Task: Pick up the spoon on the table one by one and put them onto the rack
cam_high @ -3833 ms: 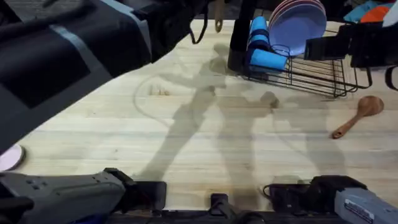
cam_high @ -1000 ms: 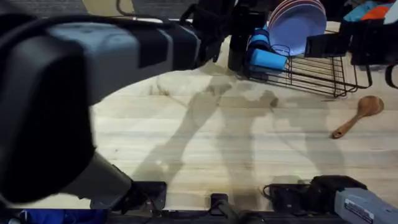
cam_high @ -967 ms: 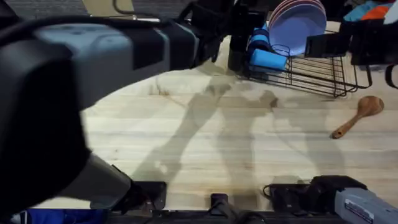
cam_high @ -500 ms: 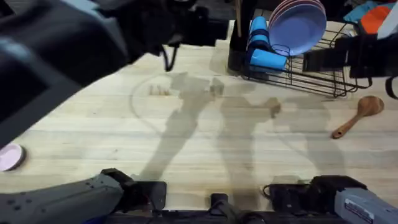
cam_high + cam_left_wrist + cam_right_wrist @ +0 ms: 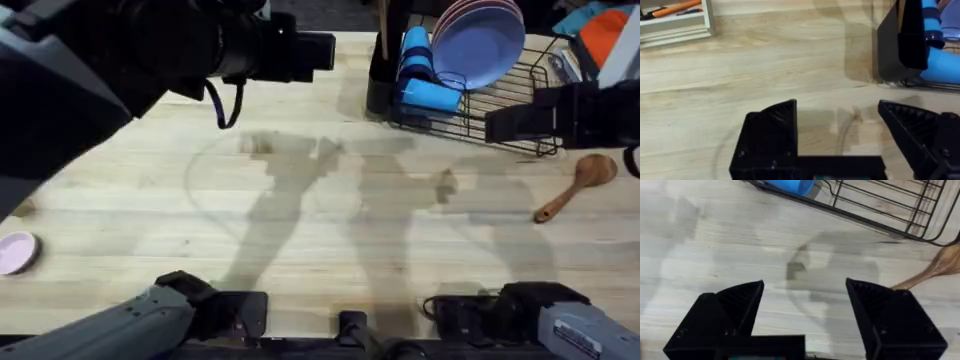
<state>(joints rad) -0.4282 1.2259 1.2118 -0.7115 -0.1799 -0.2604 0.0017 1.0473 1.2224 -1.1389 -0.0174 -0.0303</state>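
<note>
The left claw [image 5: 837,135] stands wide open over bare table [image 5: 300,230] with nothing between its fingers. Half a second ago it was up at the black utensil cup [image 5: 383,70]; now it has drawn back toward the table's left side, and a wooden handle stands upright in that cup. I judge from this that one spoon is already delivered and the left arm is retreating.

The right claw [image 5: 805,310] is also wide open and empty. It has come down from beside the rack [image 5: 500,115] toward the table's near-right part, closer to the remaining spoon [image 5: 577,185], whose brown handle shows at the edge of the right wrist view [image 5: 940,267], beside the claw but not between its fingers. That spoon lies flat on the table just in front of the rack's right end, bowl toward the rack, in the same place as in the earlier views. The likely next step is a grasp on it by the right arm.

The rack also holds blue cups [image 5: 425,75] and purple plates [image 5: 480,40]. No brand, label or writing can be read anywhere.
</note>
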